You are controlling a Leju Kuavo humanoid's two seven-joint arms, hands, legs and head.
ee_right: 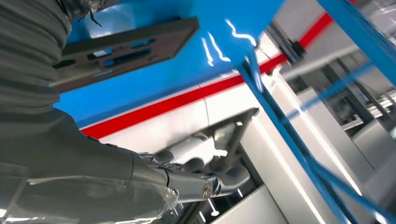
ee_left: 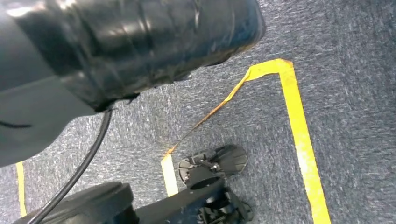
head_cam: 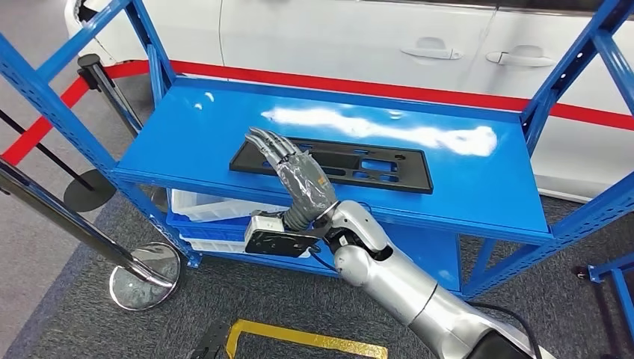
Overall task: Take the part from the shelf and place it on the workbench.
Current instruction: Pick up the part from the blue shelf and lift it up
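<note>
With fingers spread and holding nothing, the robot's right hand [head_cam: 293, 170] rests over the flat black plastic panel with cut-out slots [head_cam: 351, 166] on the glossy blue metal shelf [head_cam: 478, 183], where a shallow grasp could (the left hand's state cannot be told) let the thin panel slide away.

blue shelf [head_cam: 187, 153] bearing black part [head_cam: 374, 166]

1. The right hand [head_cam: 293, 166] covers the black part's [head_cam: 359, 166] left portion; contact underneath cannot be told.
2. The white bins [head_cam: 209, 206] sit mostly hidden under the blue shelf [head_cam: 187, 149].
</note>
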